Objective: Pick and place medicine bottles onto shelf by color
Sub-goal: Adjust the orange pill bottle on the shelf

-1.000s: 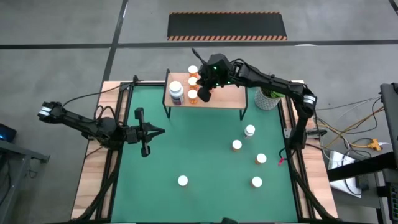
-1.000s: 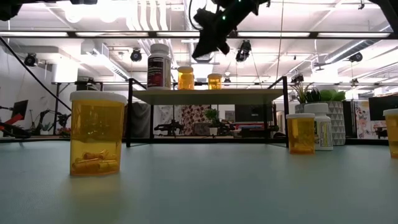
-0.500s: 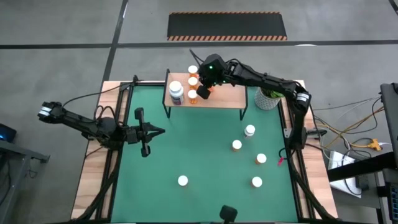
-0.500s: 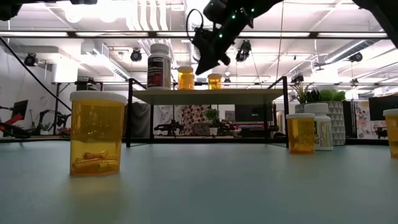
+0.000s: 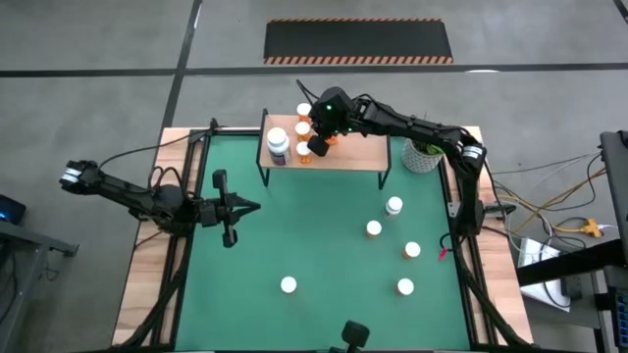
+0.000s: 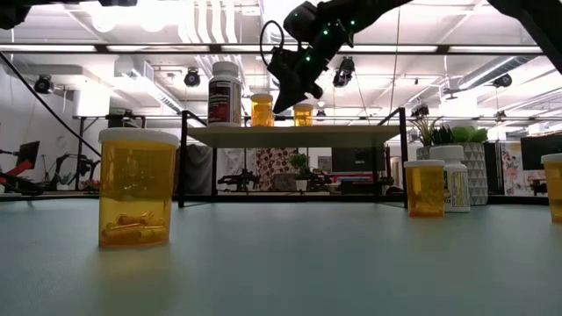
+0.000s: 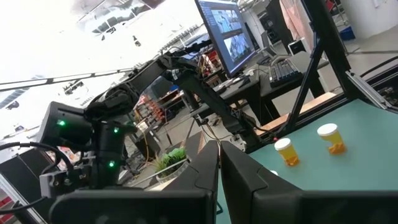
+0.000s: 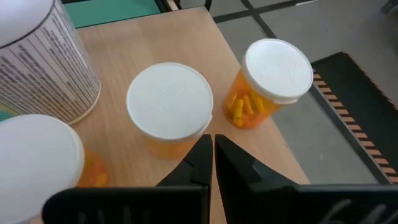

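**Right pincer hovers over bottles on the shelf**

Five bottles stand on the left part of the shelf (image 5: 343,155): one larger white-and-dark bottle (image 5: 279,144) and four orange bottles (image 8: 170,118), close together at the shelf's far-left corner. Five more white-capped bottles (image 5: 393,206) stand scattered on the green desk (image 5: 314,235), well apart from the shelf.

The right pincer (image 5: 318,146) hangs just above the orange group, fingers together and empty. Over the last second it has drifted a little leftward and farther back across the shelf, dipping toward the bottles. With nothing held, this looks like a nudge or a retreat after a placement; five bottles remain to sort.

The left pincer (image 5: 229,209) waits over the desk's left side, fingers together.

From above, the right arm covers part of the orange group, so one bottle is barely visible there. Whether the pincer touches a cap cannot be told. A potted plant (image 5: 424,153) sits beside the shelf's right end.
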You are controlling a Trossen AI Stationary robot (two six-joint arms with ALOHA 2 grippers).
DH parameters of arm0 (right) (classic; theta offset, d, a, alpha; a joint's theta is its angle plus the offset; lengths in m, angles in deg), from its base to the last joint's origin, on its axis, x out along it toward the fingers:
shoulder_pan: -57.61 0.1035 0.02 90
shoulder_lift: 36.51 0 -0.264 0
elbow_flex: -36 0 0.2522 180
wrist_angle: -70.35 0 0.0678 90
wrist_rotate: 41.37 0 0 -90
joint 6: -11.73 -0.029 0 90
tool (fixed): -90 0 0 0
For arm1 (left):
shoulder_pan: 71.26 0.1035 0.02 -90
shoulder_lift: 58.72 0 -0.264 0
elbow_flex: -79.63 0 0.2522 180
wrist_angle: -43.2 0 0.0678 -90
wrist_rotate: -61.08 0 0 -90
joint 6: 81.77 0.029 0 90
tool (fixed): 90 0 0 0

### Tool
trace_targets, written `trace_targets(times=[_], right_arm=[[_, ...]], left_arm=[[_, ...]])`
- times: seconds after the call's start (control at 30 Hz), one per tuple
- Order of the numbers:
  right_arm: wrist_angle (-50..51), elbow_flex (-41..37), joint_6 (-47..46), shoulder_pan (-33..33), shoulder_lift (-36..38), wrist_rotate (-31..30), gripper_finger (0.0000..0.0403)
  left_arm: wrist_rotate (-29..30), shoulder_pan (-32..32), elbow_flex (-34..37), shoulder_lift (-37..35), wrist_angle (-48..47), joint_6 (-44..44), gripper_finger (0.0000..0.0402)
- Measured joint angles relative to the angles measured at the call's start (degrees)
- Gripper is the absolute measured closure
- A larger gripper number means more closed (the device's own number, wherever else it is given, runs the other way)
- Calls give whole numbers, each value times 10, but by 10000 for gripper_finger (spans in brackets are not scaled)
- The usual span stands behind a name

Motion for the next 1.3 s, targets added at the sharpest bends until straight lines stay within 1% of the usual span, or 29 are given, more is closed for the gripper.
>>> trace_targets(times=[0.2, 0.43, 0.53, 0.6, 0.87, 1.3], right_arm=[[2, 0, 0, 0, 6, 0, 394], [-7, 0, 0, 7, 39, 1, 394], [-18, 0, 0, 8, 40, 13, 394], [-26, 0, 0, 8, 36, 27, 394], [-96, 0, 6, 8, 10, 51, 394], [-99, 0, 10, 8, -17, 51, 394]], left_arm=[[0, 0, 0, 0, 0, 0, 402], [0, 0, 0, -1, 1, 11, 402], [0, 0, 0, 1, 1, 14, 402], [0, 0, 0, 2, 1, 15, 402], [0, 0, 0, 1, 2, 15, 402], [0, 0, 0, 1, 1, 15, 402]])
